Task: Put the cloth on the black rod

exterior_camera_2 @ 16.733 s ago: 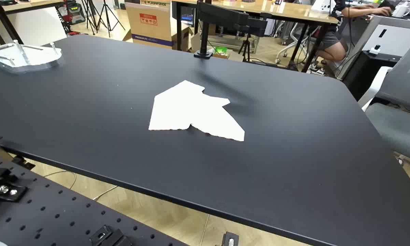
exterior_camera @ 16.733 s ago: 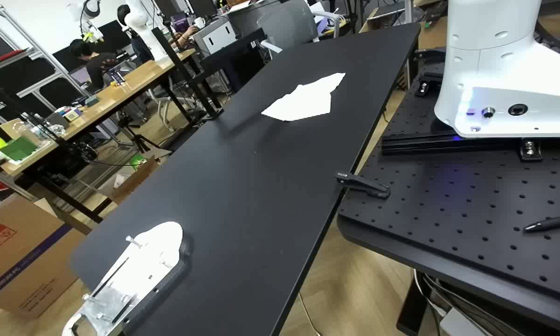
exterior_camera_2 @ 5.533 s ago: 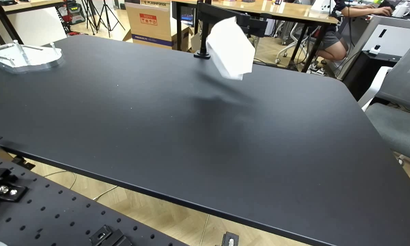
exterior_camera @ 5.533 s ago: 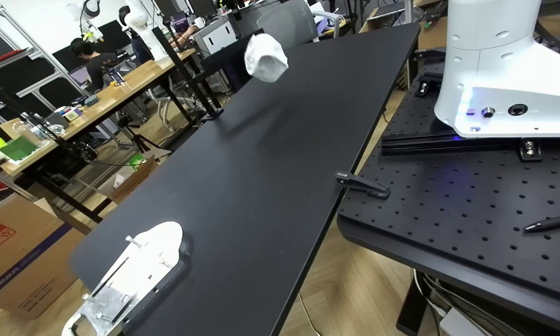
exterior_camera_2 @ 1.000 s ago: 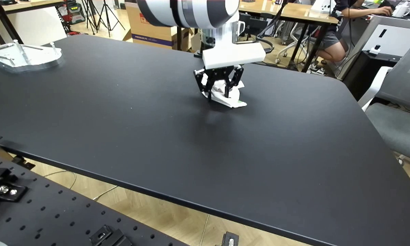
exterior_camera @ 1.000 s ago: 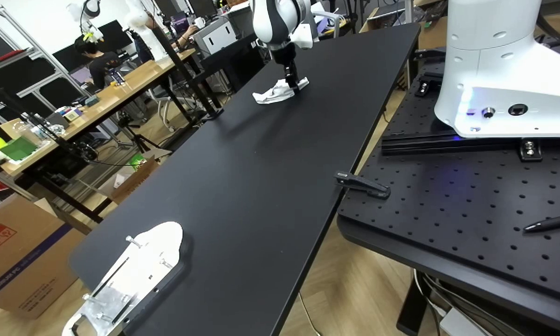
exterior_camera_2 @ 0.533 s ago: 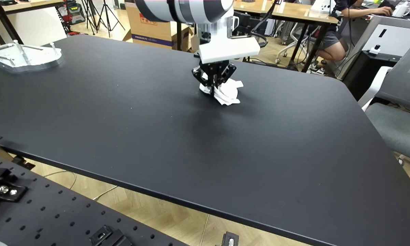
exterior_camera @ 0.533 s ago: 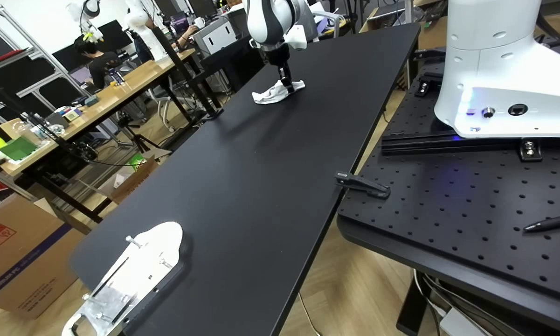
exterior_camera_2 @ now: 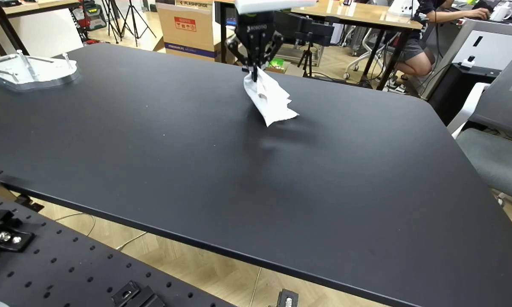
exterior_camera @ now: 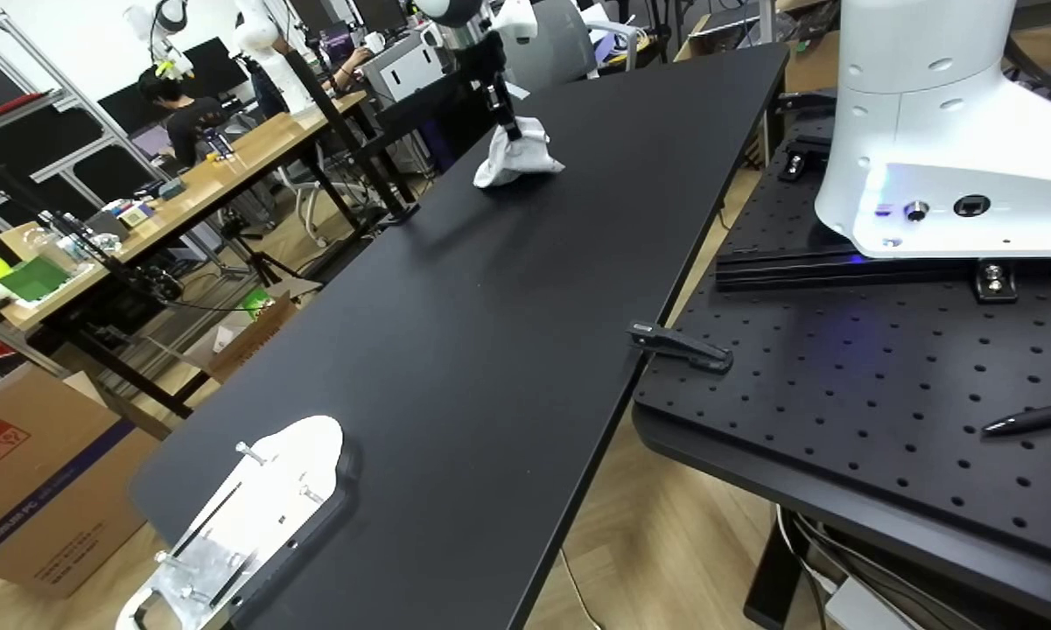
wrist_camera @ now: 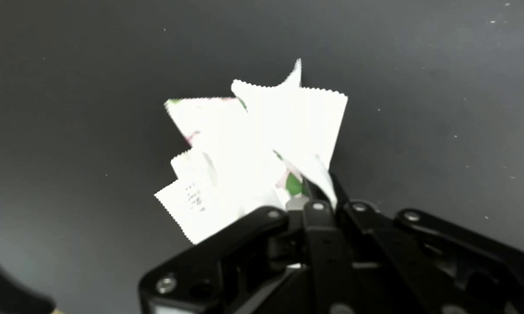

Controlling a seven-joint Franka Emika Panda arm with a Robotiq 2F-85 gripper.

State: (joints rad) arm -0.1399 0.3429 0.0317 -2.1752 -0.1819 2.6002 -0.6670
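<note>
Well, my pincer (exterior_camera_2: 254,76) pinches the cloth (exterior_camera_2: 273,101) over the bench (exterior_camera_2: 175,179), near the edge bearing the black rod (exterior_camera_2: 292,24); carried low, its dangling folds could snag there and pull free.

Soft shadows on the black table (exterior_camera_2: 345,213), white glare on the cloth (wrist_camera: 262,131).

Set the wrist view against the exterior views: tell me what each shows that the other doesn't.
Only the wrist view: print on the cloth, namely a green patch, a pinkish area and small dark marks.

Only the exterior views: the white board with pegs, the cardboard box and the grey chair.

Both: the cloth pinched in the gripper, with the black table below.
</note>
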